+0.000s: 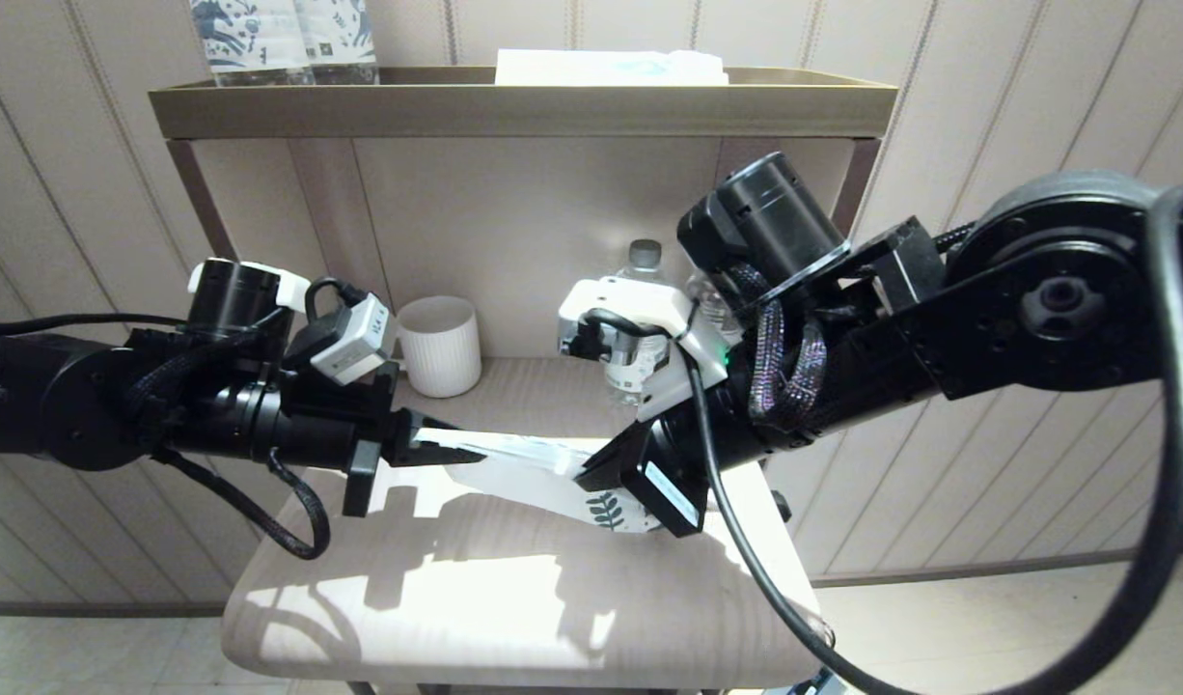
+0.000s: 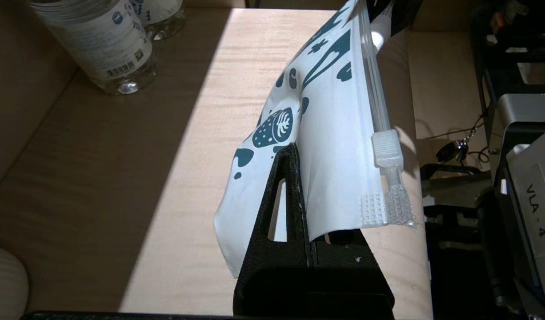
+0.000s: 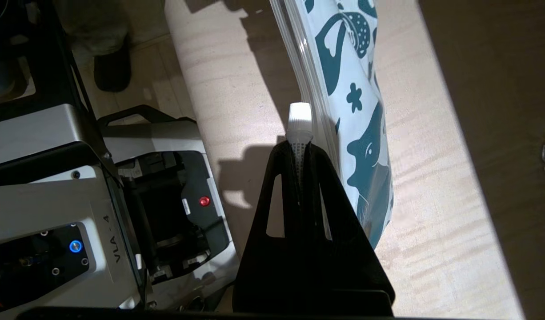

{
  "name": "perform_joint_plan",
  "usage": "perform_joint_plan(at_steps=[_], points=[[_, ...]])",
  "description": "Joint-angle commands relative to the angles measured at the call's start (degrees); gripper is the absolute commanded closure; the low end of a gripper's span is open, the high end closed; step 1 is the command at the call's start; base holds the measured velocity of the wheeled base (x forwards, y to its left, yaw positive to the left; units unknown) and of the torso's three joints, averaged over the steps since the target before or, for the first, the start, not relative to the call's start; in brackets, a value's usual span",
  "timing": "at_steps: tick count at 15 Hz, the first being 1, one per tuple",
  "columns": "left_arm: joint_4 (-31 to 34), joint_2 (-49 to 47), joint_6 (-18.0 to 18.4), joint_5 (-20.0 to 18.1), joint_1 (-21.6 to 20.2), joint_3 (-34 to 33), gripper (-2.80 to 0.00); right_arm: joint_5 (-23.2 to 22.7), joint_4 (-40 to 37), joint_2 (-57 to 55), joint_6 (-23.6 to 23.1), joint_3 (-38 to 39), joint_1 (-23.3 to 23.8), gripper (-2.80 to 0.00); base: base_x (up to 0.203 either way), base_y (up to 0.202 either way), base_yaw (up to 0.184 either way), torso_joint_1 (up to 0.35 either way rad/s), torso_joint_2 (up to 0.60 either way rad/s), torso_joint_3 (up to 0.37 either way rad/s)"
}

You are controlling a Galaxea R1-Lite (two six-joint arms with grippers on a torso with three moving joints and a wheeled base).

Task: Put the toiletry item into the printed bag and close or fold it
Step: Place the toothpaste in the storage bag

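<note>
The printed bag (image 1: 524, 468), a white pouch with teal leaf print, hangs from my left gripper above the beige seat (image 1: 514, 589). My left gripper (image 1: 447, 452) is shut on its printed end; in the left wrist view the gripper (image 2: 295, 150) pinches the bag (image 2: 339, 133) beside the clear zip slider (image 2: 386, 149). My right gripper (image 1: 596, 473) is shut on a small white-capped toiletry item beside the bag. In the right wrist view it (image 3: 299, 144) clamps the item's body, with a ridged white piece (image 3: 299, 118) just past the fingertips. The toothbrush is not visible in any view.
A white ribbed mug (image 1: 440, 345) and clear water bottles (image 1: 640, 319) stand at the back of the seat. A brass shelf (image 1: 514, 106) above carries blue-patterned packs (image 1: 283, 39) and a white folded item (image 1: 611, 68). The robot base (image 3: 54, 178) sits off the seat's front edge.
</note>
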State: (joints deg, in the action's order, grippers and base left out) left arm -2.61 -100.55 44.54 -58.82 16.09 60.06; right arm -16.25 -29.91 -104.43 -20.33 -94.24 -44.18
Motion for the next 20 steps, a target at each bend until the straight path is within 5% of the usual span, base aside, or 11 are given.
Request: perform_joint_plan(at_steps=[1,20], points=[[-0.03,-0.09,0.28,-0.33,-0.01,0.05,0.00,-0.10,-0.46,0.80,-0.14,-0.26,-0.03,0.00,0.000,0.000,0.000,0.000,0.00,0.000],[0.06,1.58,0.28,-0.51,0.34,-0.82,0.00,0.17,-1.33,-0.66,-1.02,-1.79,0.67,0.00,0.000,0.000,0.000,0.000,0.00,0.000]])
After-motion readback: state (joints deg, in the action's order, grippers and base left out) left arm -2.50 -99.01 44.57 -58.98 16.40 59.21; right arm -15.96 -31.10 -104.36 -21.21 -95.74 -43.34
